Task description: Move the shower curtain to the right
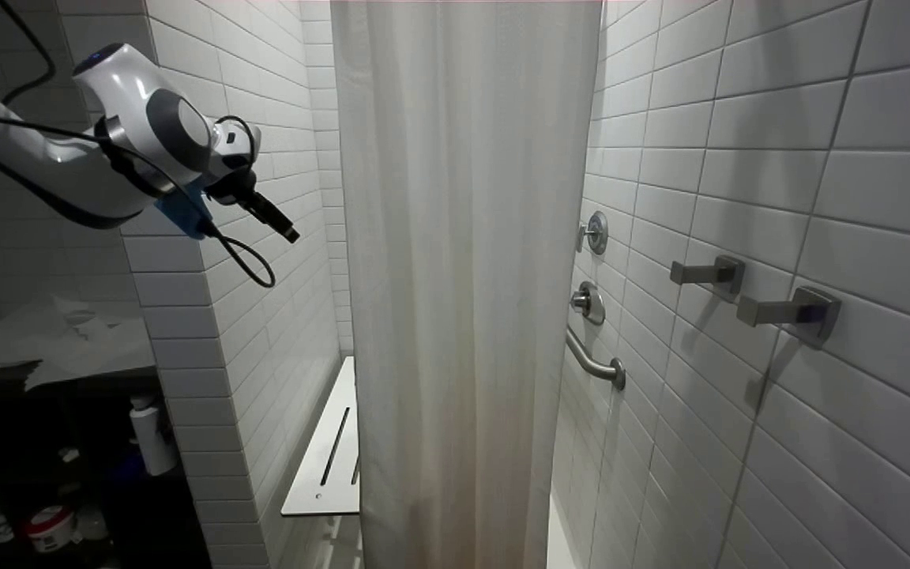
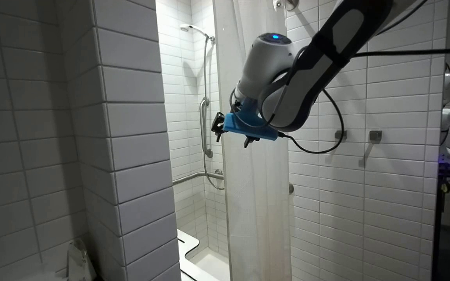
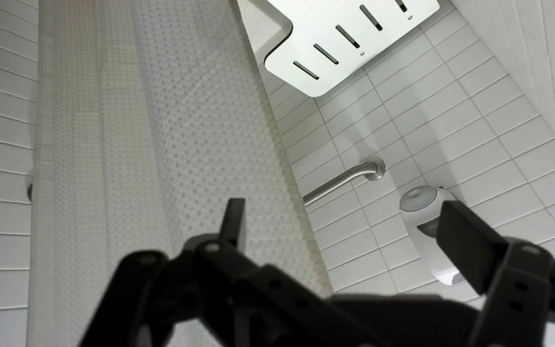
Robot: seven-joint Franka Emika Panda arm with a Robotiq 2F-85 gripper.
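Note:
The shower curtain (image 1: 463, 276) is a tall off-white sheet with soft vertical folds. It also hangs in an exterior view (image 2: 260, 218) and fills the left of the wrist view (image 3: 195, 111). My gripper (image 1: 287, 231) points toward the curtain from beyond its left edge, with a gap in that picture. In an exterior view the gripper (image 2: 233, 139) overlaps the curtain, so depth is hard to tell. In the wrist view the gripper (image 3: 347, 214) is open, its fingers wide apart with nothing between them. The curtain's edge lies behind that gap, with the left finger in front of the fabric.
A tiled wall corner (image 2: 139, 156) stands beside the shower opening. A white slatted bench (image 1: 321, 458) is behind the curtain's left edge. Metal hooks (image 1: 712, 273) and a grab bar (image 1: 597, 359) stick out on the right. A white dispenser (image 3: 427, 236) hangs on the tiles.

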